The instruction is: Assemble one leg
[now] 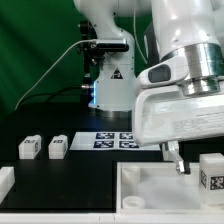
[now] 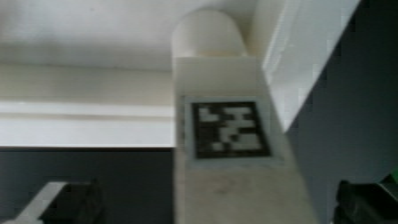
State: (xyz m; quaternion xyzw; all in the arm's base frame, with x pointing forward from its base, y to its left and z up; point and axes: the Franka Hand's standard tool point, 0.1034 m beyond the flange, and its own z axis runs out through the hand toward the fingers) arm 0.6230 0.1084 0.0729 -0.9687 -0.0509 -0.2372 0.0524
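A white leg (image 2: 231, 120) with a black-and-white tag lies lengthways between my gripper's (image 2: 222, 205) two dark fingers (image 2: 68, 200), with a gap on each side. The gripper is open and touches nothing. In the exterior view this leg (image 1: 210, 172) stands upright over the large white panel (image 1: 150, 190) at the exterior view's right. One finger (image 1: 176, 160) hangs just to its left; the other is out of frame. Two more legs (image 1: 28, 148) (image 1: 57, 147) lie on the black table at the exterior view's left.
The marker board (image 1: 110, 140) lies on the table behind the panel. A further white part (image 1: 5, 181) shows at the exterior view's lower left edge. The arm's base (image 1: 108, 85) stands at the back, before a green curtain.
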